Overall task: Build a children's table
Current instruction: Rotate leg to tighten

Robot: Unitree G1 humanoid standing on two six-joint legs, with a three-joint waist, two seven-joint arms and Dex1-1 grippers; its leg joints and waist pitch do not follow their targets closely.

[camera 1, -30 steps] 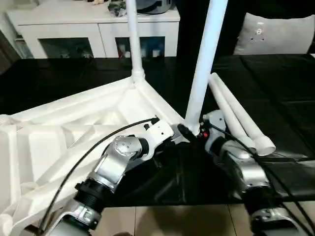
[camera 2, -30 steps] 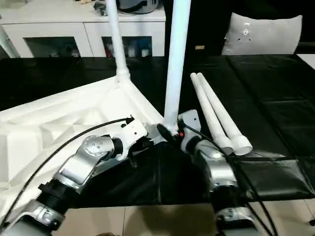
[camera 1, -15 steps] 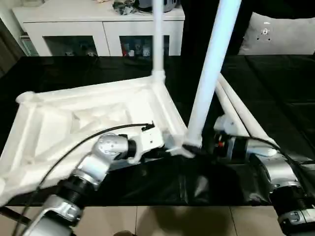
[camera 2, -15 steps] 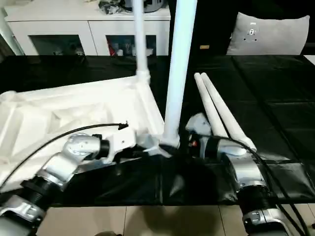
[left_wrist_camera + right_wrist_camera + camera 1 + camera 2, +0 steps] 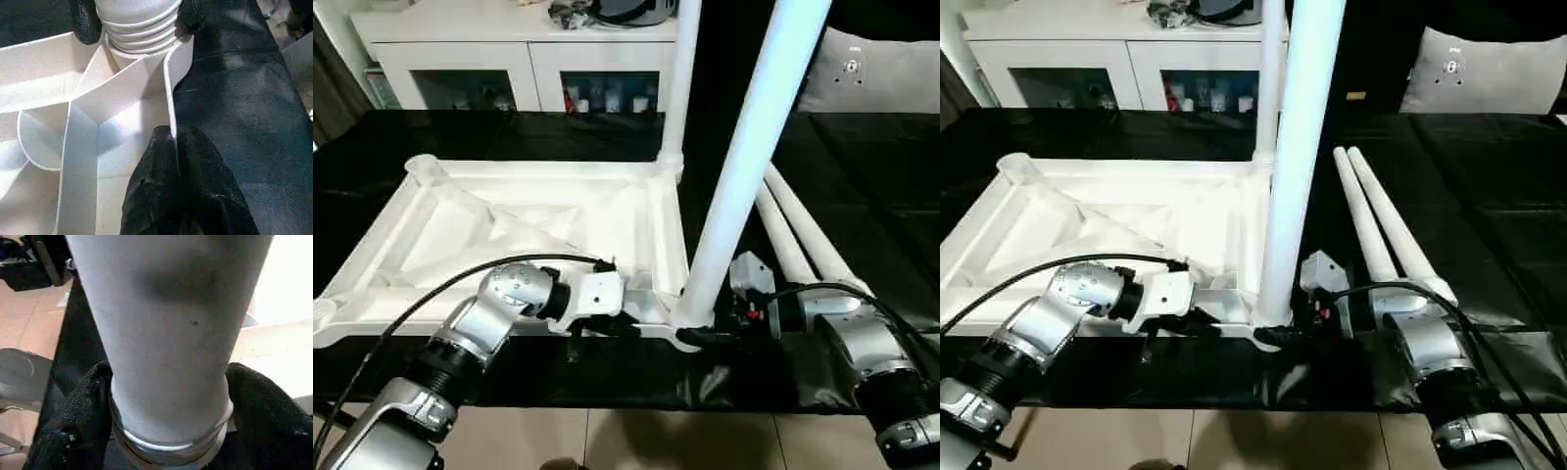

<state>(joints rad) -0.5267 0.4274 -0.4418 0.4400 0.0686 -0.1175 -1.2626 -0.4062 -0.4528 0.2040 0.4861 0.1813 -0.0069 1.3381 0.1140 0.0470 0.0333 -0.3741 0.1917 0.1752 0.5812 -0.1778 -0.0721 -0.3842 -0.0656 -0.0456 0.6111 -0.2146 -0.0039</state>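
While the table top [image 5: 519, 225] lies upside down on the black table cover [image 5: 862, 166], its ribbed underside faces up to me. My left gripper [image 5: 173, 142] is closed on the thin near rim of this top, close to the near right corner; the two black fingers [image 5: 195, 171] press together with the white wall between them. My right gripper [image 5: 168, 431] holds the near leg [image 5: 744, 166] at its base, where it stands upright in the near right corner socket. One black finger is on each side of the ribbed collar [image 5: 139, 27], touching it.

A second leg [image 5: 677, 88] stands upright in the far right corner socket. Both standing legs are cut off by the top edge of the head views, so I cannot see their upper ends. Two more legs [image 5: 1381, 220] lie side by side on the cover, just to the right of the top; their near ends pass behind my right forearm [image 5: 1420, 343] and are partly hidden. The near left corner of the top is cut off by the left edge of the head views.

Far behind stands a white cabinet [image 5: 509, 59] with glass doors; the small things inside are too unclear to name. At the far right there is a grey cushion [image 5: 1489, 73] with a small mark which I cannot read.
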